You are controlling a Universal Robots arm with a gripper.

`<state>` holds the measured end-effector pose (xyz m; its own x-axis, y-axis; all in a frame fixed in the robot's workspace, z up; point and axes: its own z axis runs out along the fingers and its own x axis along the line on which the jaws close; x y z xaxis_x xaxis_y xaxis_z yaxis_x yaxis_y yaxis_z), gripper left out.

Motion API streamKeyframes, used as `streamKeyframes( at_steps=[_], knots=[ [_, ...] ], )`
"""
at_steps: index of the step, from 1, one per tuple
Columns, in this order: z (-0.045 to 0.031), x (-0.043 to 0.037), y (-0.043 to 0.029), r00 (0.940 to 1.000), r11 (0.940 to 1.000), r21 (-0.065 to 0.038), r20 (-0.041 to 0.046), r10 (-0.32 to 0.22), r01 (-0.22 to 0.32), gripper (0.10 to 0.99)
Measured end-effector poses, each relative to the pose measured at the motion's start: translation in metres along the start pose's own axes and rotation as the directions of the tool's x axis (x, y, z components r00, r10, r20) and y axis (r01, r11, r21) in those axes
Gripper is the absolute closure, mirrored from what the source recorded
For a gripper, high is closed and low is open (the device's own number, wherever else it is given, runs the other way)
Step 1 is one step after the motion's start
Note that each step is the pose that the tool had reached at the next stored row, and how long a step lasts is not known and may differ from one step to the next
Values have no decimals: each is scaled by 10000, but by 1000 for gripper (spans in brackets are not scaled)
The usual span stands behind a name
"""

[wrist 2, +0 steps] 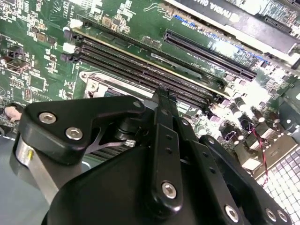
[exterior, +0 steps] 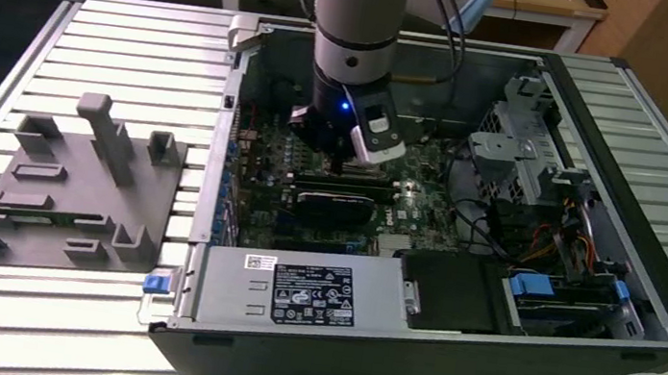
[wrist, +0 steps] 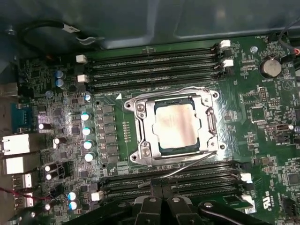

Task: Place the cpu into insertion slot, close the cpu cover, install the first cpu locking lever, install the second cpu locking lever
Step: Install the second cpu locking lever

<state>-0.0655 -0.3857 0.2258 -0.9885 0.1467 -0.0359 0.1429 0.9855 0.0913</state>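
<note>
Nearest us, our black hand has its fingers together, holding nothing. Beyond it, mid-frame in the first wrist view, the pale silvery square cpu sits seated beneath the closed silvery-grey metal frame cover; the levers look unfinished.

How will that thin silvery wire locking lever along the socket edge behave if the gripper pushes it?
The thin silvery wire locking lever is probably springy rather than rigid: it is a slender rod. Its shiny round metal may let fingertips slip off. It lies close over the green circuit board, so a slip could hit fragile components.
</note>
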Motion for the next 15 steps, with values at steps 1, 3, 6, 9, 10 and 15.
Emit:
streamKeyframes(
  at_steps=[1,3,6,9,10,15],
  knots=[
    [3,1,-9,10000,10000,-79,-12,4,-4,980],
    [9,3,-23,10000,9995,-308,-43,15,-16,980],
    [17,9,-43,10000,9980,-627,-91,27,-33,980],
    [28,15,-66,9999,9962,-873,-128,37,-48,980],
    [33,17,-76,9999,9956,-937,-136,39,-52,980],
    [58,22,-135,9998,9928,-1196,-175,48,-69,980]
  ],
)
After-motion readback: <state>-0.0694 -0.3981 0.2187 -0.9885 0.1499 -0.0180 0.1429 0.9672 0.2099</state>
